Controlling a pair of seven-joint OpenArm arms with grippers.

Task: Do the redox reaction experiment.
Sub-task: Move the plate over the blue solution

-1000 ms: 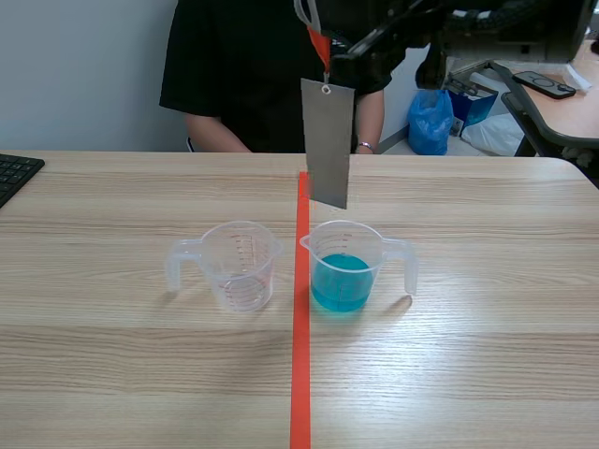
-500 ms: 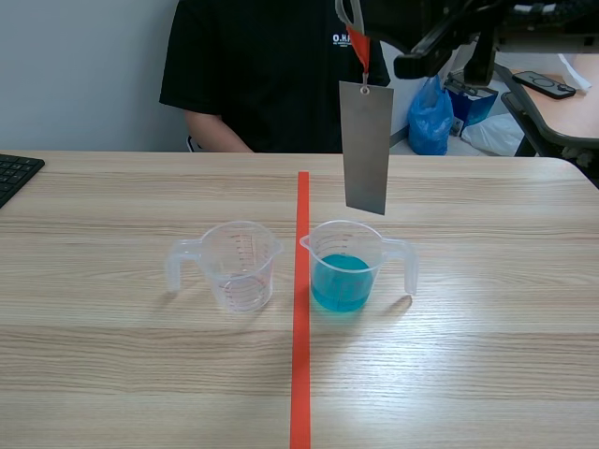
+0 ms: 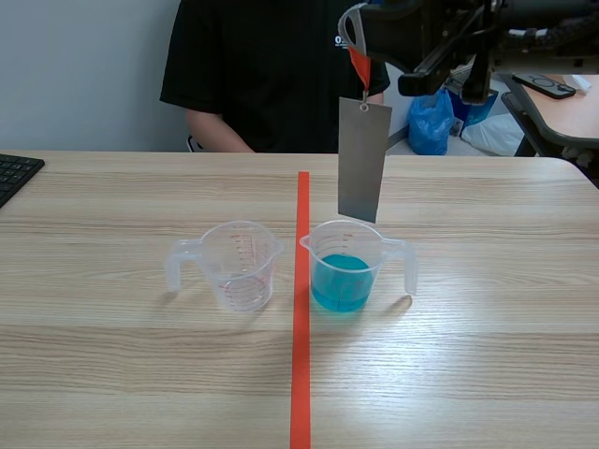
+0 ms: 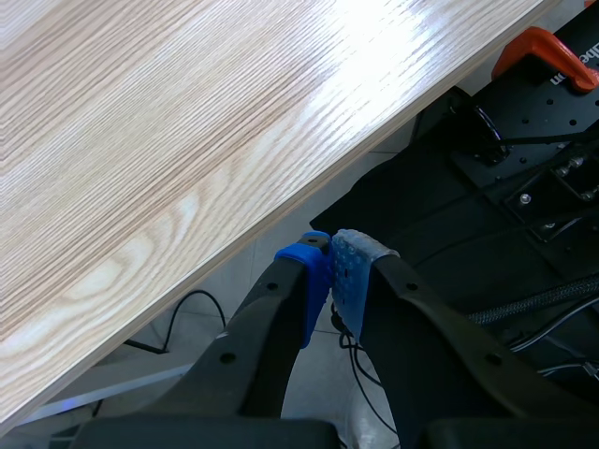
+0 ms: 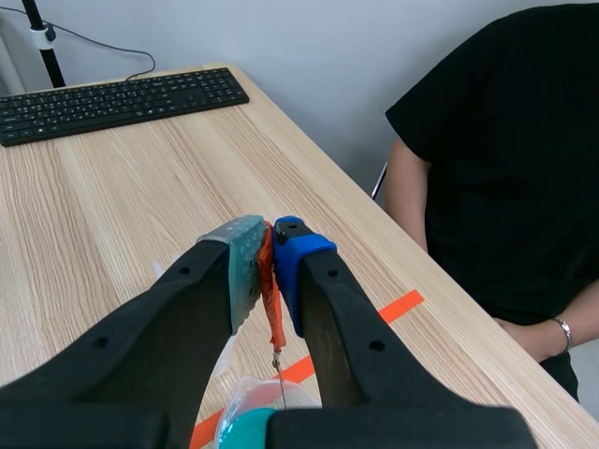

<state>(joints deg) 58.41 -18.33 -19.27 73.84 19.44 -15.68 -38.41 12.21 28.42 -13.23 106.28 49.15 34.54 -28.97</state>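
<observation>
Task is early-to-mid: strip (image 3: 363, 159) is up in the air and not dipped yet, plain grey with no coating that I can see. Left to do, by my read: lower it into the blue liquid (image 3: 340, 282), let it sit, lift it out. Can't tell whether the clear cup (image 3: 239, 265) gets used. Right hand (image 5: 271, 245) is pinched nearly closed on the orange tag (image 5: 270, 299), pads pressing it from both sides; it holds only the tag, not the metal. Strip hangs below that hand, tied to the tag through a small hole at its top, slightly tilted. Blue cup (image 3: 344, 262) stands on the desk (image 3: 487, 309) under the hand. In the scene view the strip's lower edge is level with the cup's far rim and looks just above it, not in the liquid. In the right wrist view the cup shows right under the fingers, so alignment seems about right. Clear cup is beside the blue one, across the tape line (image 3: 300, 374), empty, off to the side of the right hand. Left hand (image 4: 332, 271) is closed, pads meeting with nothing between them; it sits out past the desk edge, away from both cups, touching nothing. Person (image 3: 262, 75) sits beyond the right hand, across the desk.
</observation>
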